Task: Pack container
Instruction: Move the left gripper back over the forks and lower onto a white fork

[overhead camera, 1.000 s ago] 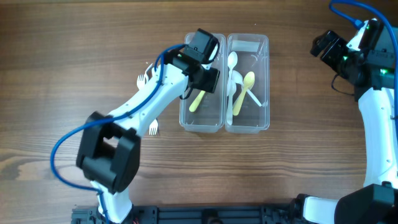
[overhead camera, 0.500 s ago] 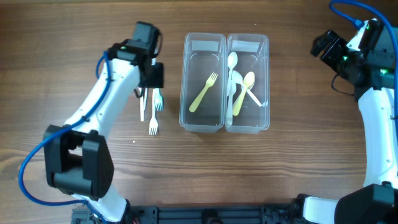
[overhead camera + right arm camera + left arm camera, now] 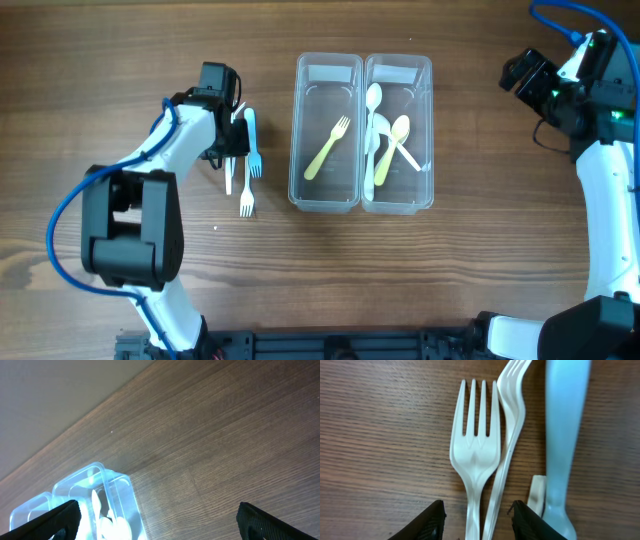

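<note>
1. Overhead: the container (image 3: 327,198) stands mid-table, a yellow fork (image 3: 327,147) in its left bin, spoons (image 3: 386,140) in its right; the left gripper (image 3: 233,148) hovers over the white forks (image 3: 246,200) and a blue fork (image 3: 252,135) just left of it; the right gripper (image 3: 522,72) stands well apart.
2. Left wrist: jaws half-wide, nothing gripped, straddling both white fork handles, the blue handle outside; best to lower squarely and close on the white pair, sparing the blue.
3. Right wrist: jaws wide and empty; container at lower left.
</note>
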You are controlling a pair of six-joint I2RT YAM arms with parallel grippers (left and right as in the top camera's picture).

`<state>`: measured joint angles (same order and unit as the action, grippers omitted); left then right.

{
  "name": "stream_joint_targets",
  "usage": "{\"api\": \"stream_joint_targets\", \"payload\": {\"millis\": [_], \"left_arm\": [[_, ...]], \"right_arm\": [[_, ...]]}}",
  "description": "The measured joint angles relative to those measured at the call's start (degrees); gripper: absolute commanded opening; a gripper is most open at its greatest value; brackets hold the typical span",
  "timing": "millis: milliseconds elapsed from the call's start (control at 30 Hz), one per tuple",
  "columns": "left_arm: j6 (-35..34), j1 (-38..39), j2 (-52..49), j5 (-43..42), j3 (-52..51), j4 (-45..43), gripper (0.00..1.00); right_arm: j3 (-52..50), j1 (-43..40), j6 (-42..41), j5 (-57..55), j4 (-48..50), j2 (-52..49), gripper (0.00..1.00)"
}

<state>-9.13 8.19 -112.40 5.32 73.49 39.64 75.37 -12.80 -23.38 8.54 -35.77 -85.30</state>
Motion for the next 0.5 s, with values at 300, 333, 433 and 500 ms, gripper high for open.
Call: {"api": "stream_joint_targets", "payload": {"millis": [300,333,433,500], "left_arm": [[0.00,-0.07,-0.92,0.00,-0.04,0.39,0.40],[0.00,-0.07,-0.92,0.00,-0.04,0.52,0.40],[0.00,-0.07,-0.92,0.00,-0.04,0.66,0.37],[0.00,-0.07,-0.92,-0.02,-0.04,0.96,0.39]], "right_arm": [[0.00,0.00,0.00,0.00,0.00,0.00,1.00],[0.00,0.00,0.00,0.00,0.00,0.00,1.00],[0.00,0.00,0.00,0.00,0.02,0.00,1.00],[0.00,0.00,0.00,0.00,0.00,0.00,1.00]]}}
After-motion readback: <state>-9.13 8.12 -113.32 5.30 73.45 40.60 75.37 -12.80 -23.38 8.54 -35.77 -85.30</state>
